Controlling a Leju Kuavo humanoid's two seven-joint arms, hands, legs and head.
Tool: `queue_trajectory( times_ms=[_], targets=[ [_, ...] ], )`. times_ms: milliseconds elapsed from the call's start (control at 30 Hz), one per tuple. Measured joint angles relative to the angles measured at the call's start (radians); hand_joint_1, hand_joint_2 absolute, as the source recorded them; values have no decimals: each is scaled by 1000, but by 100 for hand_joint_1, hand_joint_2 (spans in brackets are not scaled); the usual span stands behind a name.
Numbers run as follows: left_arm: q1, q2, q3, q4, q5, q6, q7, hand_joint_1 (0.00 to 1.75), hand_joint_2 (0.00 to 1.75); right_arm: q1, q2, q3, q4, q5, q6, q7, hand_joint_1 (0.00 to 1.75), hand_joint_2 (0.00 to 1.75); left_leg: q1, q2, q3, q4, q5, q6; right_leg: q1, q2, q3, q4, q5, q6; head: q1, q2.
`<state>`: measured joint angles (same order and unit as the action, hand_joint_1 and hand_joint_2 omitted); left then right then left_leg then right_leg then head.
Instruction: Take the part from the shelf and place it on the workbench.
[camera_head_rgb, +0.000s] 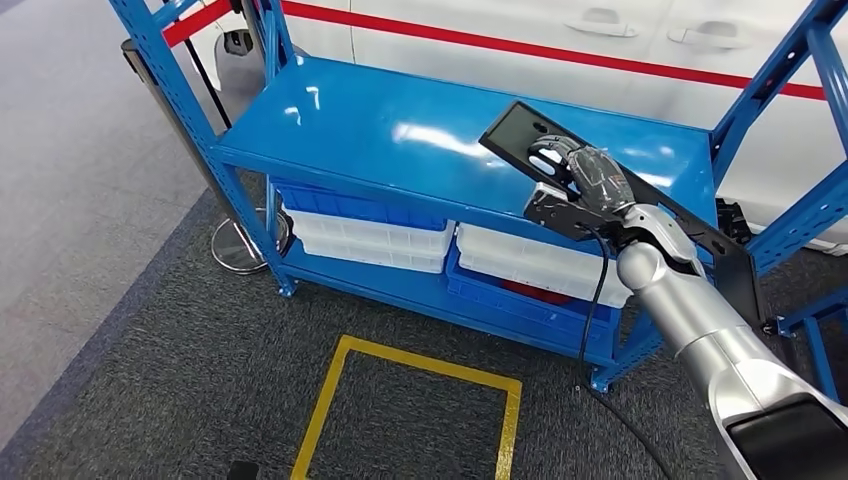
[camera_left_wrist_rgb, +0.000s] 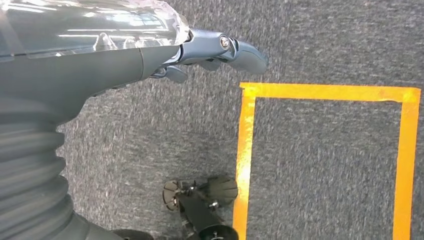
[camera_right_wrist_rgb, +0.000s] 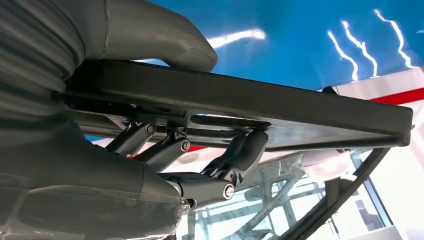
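The part is a long flat black plate (camera_head_rgb: 520, 130) that runs slantwise over the right half of the blue shelf top (camera_head_rgb: 380, 125). My right hand (camera_head_rgb: 585, 180) grips it near its far end and holds it tilted above the shelf. Seen from the right wrist, the plate (camera_right_wrist_rgb: 280, 107) lies clamped between the thick grey thumb on one face and the dark fingers (camera_right_wrist_rgb: 240, 155) on the other. My left hand (camera_left_wrist_rgb: 150, 55) hangs over the grey carpet with its fingers stretched out and nothing in it.
White and blue bins (camera_head_rgb: 370, 235) fill the lower shelf. Blue uprights (camera_head_rgb: 790, 110) stand at the rack's corners. A white car with a red stripe (camera_head_rgb: 600, 50) is behind. A yellow taped square (camera_head_rgb: 415, 410) marks the carpet in front.
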<state>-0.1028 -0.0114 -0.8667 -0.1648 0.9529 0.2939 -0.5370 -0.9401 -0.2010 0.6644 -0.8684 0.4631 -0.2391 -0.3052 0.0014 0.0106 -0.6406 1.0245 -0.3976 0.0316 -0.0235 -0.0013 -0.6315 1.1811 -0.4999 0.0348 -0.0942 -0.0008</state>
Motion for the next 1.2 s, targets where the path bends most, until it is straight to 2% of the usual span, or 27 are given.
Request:
queue_trajectory(
  times_ms=[67,100,167,200,233,267,333,367,400,433,500,567,633,700,733,767,833,867,900,933,967,1000,1033,1067,1100,1133,1200],
  targets=[
    [0,0,0,0,0,-2,-2,0,175,-3,0,-3,-4,-5,6,0,175,175,-2,0,-21,19,6,-9,3,1,57,-98,3,-4,0,0],
    [1,0,0,0,1,-4,-3,0,175,-4,0,-5,-7,-9,10,1,175,175,-4,-1,-28,23,11,-15,6,2,62,-115,-3,-8,-1,0],
    [5,1,0,0,2,-6,-5,0,175,-4,-2,-8,-15,-16,23,5,175,175,-5,-2,-36,22,22,-27,6,1,52,-120,8,-24,-1,0],
    [7,2,1,0,2,-7,-6,0,175,-5,-3,-8,-19,-19,29,8,175,175,-5,-3,-42,27,14,-33,3,-1,46,-124,16,-33,-1,0],
    [9,3,1,0,2,-8,-6,0,175,-5,-3,-8,-25,-21,33,10,175,175,-3,-4,-51,46,-12,-39,1,-2,38,-127,26,-43,-1,0],
    [10,4,1,0,2,-8,-7,0,175,-6,-4,-9,-29,-22,36,12,175,175,0,-5,-63,85,-53,-45,-2,-3,28,-129,37,-51,-1,0],
    [10,3,1,0,1,-9,-6,0,175,-6,-5,-10,-38,-27,39,20,175,175,7,-6,-90,214,-150,-56,-1,-4,5,-129,57,-57,-1,0],
    [9,3,1,0,1,-9,-4,0,175,-6,-5,-11,-40,-29,40,25,175,175,10,-6,-97,274,-176,-60,0,-4,-7,-128,67,-56,-1,0],
    [8,4,1,0,1,-8,-2,0,175,-6,-6,-12,-41,-31,40,30,175,175,11,-6,-93,310,-178,-63,0,-3,-19,-128,77,-55,-1,0],
    [6,4,2,0,1,-8,0,0,175,-7,-6,-13,-41,-32,40,32,175,175,12,-6,-73,310,-158,-63,0,-3,-31,-127,87,-54,-1,0],
    [1,4,3,0,2,-4,3,0,175,-14,-5,-17,-35,-33,39,31,175,175,13,-7,12,212,-108,-59,-1,-3,-51,-127,106,-47,-1,0],
    [-3,4,6,0,4,1,5,0,175,-29,-1,-22,-19,-31,35,22,175,175,8,-10,106,69,-108,-50,0,-2,-64,-129,126,-37,-1,0],
    [-6,4,7,0,4,5,5,0,175,-45,9,-26,4,-28,29,12,175,175,0,-13,136,-1,-118,-38,-3,-2,-68,-143,151,-23,-1,0],
    [-7,3,8,0,4,6,7,0,175,-52,17,-27,27,-26,24,8,175,175,-1,-11,122,-18,-92,-24,-4,-1,-72,-159,166,-9,-1,0],
    [-8,2,8,0,3,6,9,0,175,-53,19,-28,36,-24,22,8,175,175,1,-9,114,-26,-76,-15,-3,0,-79,-151,147,-6,-1,0],
    [-9,1,8,0,1,6,11,0,175,-52,20,-30,44,-22,20,9,175,175,3,-6,103,-32,-59,-6,-3,1,-89,-122,106,-5,0,0],
    [-10,0,8,0,-2,6,16,0,175,-50,21,-35,55,-18,14,8,175,175,1,-5,73,-33,-31,5,-3,1,-117,1,-4,-6,0,0],
    [-10,0,8,0,-3,6,17,0,175,-48,21,-37,59,-17,10,8,175,175,-1,-5,56,-31,-18,6,-2,1,-129,71,-37,-6,0,0],
    [-10,0,8,0,-4,6,19,0,175,-45,21,-39,64,-16,8,8,175,175,-3,-5,39,-29,-6,7,-1,1,-131,124,-45,-5,0,0],
    [-11,0,8,0,-4,6,20,0,175,-42,21,-40,68,-15,7,7,175,175,-4,-5,22,-26,5,6,0,1,-119,146,-29,-5,0,0],
    [-11,-1,8,0,-5,6,21,0,175,-40,21,-41,72,-15,6,7,175,175,-5,-4,4,-21,15,4,1,1,-91,134,-2,-7,0,0],
    [-12,-2,8,0,-6,6,21,0,175,-38,21,-42,74,-15,6,6,175,175,-6,-4,-12,-15,24,2,2,1,-47,89,21,-11,0,0],
    [-13,-3,8,0,-7,6,21,0,175,-38,21,-44,76,-14,5,5,175,175,-8,-4,-27,-8,33,-1,4,0,9,18,22,-16,0,0],
    [-14,-4,8,0,-8,7,19,0,175,-37,22,-48,76,-14,3,3,175,175,-9,-4,-39,-3,41,-4,7,0,60,-55,8,-19,0,0],
    [-14,-6,8,0,-8,8,17,0,175,-36,23,-52,76,-14,1,1,175,175,-10,-3,-46,-1,51,-8,10,-1,95,-111,-8,-23,0,0],
    [-15,-6,8,0,-8,9,14,0,175,-34,24,-56,76,-14,0,-1,175,175,-10,-3,-50,-2,62,-13,13,-1,113,-146,-21,-25,0,0],
    [-13,-5,8,0,-8,10,10,0,175,-29,26,-64,76,-14,-1,-1,175,175,-9,-4,-57,-11,79,-24,11,-5,104,-159,-5,-32,0,0]
  ],
)
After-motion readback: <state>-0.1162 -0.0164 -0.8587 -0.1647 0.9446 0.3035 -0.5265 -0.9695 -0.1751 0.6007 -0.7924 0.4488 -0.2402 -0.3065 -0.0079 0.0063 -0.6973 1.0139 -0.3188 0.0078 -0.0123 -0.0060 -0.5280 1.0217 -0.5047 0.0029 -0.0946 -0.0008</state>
